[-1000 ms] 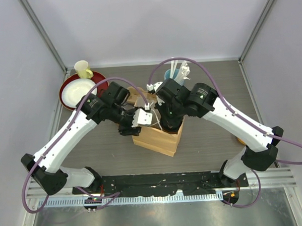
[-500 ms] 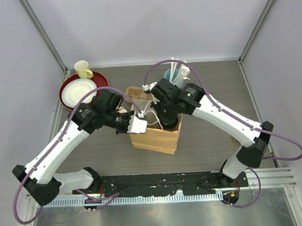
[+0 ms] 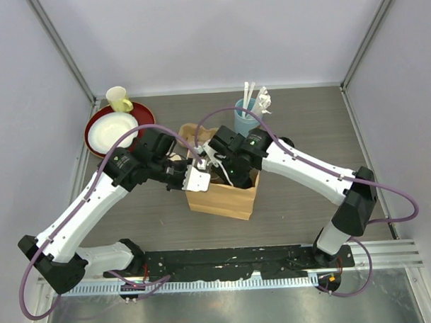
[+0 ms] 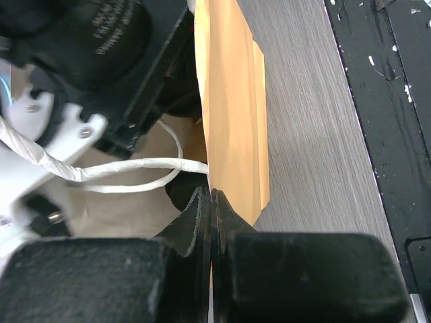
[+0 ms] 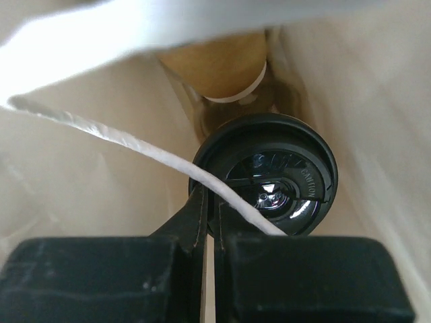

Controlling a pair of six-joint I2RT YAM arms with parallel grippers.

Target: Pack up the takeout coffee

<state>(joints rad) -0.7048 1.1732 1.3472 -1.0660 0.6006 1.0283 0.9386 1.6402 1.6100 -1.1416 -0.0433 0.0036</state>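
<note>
At the far-left corner of the surface [image 3: 306, 116] you have one red plate [image 3: 141, 113] carrying one white bowl [image 3: 110, 131], with one pale yellow cup [image 3: 117, 99] at its far rim.

The left tool [image 3: 197, 178] sits at the left rim of the single brown paper bag [image 3: 220, 197], mid-surface. The left wrist view confirms what the overhead view cannot: the fingers [image 4: 195, 215] are clamped together on the bag's wall, beside a white cord handle [image 4: 135, 169].

The right tool [image 3: 226, 174] reaches down into the bag's mouth. Only the right wrist view shows the interior: one lidded cup [image 5: 266, 171] stands upright on the bag floor, black lid facing up, and a second tan cup [image 5: 219, 67] lies just beyond it, its top hidden. The right tool's jaws are pressed together above the lid. A cord crosses their tips; you cannot tell whether it is pinched.

One blue cup [image 3: 242, 118] holding white sticks [image 3: 248, 95] stands at the far edge.
</note>
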